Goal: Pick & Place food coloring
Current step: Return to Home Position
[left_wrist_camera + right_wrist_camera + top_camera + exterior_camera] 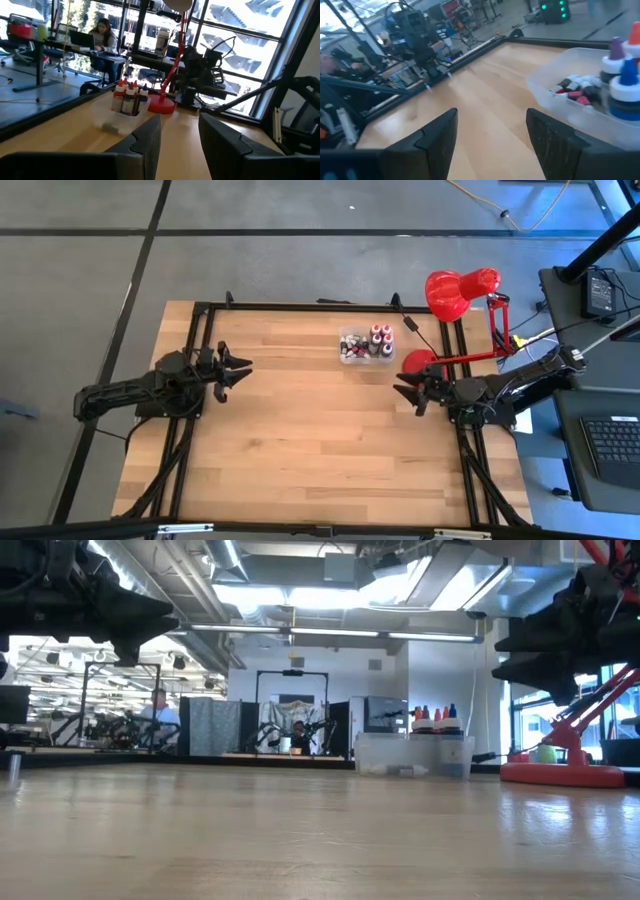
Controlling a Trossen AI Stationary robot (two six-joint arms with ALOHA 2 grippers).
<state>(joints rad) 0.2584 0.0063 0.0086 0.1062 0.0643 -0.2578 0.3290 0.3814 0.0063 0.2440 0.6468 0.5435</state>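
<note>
The food coloring (352, 346) is a heap of tiny red, dark and whitish bottles lying in the left half of a clear plastic tub (345, 358) near the table's far edge. The right wrist view shows them (576, 91) lying on the tub's floor. My left gripper (243, 374) hovers open over the left side of the table, pointing right, its fingers apart in the left wrist view (180, 120). My right gripper (408, 394) hovers open at the right side, pointing left, just nearer than the tub, fingers apart (492, 114). Neither touches anything.
Taller upright bottles with coloured caps (380, 340) stand in the tub's right half, also seen as a row of bottles (435, 720). A red desk lamp (462, 288) stands with its round base (415, 362) beside my right gripper. A black frame (300, 307) rims the table.
</note>
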